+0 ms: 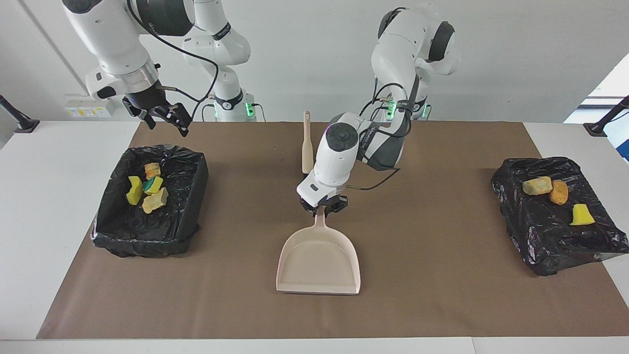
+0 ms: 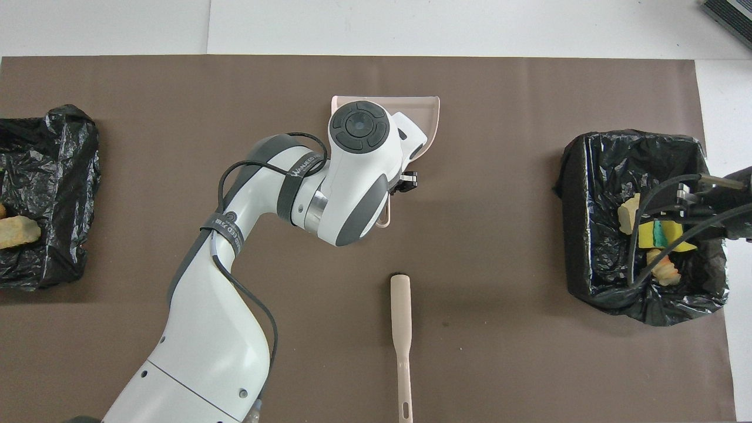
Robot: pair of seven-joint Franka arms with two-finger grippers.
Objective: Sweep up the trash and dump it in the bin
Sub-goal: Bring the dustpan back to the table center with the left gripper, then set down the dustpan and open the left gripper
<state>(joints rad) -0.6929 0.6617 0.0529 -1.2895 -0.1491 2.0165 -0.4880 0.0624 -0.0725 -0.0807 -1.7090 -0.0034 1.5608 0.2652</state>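
My left gripper (image 1: 322,207) (image 2: 405,182) is shut on the handle of the beige dustpan (image 1: 318,260) (image 2: 432,111), which sits level and empty at mid-table. At the right arm's end, the black-lined bin (image 1: 196,167) (image 2: 587,176) holds several yellow and tan trash scraps (image 1: 147,189) (image 2: 652,235). Over that bin hangs my right gripper (image 1: 164,115) (image 2: 696,188), open and empty. Three more trash scraps (image 1: 558,191) lie on a black bag (image 1: 540,236) (image 2: 47,176) at the left arm's end.
A beige brush (image 1: 307,142) (image 2: 401,329) lies on the brown mat nearer to the robots than the dustpan, with its bristle end hidden by the left arm in the facing view. White table shows around the mat's edges.
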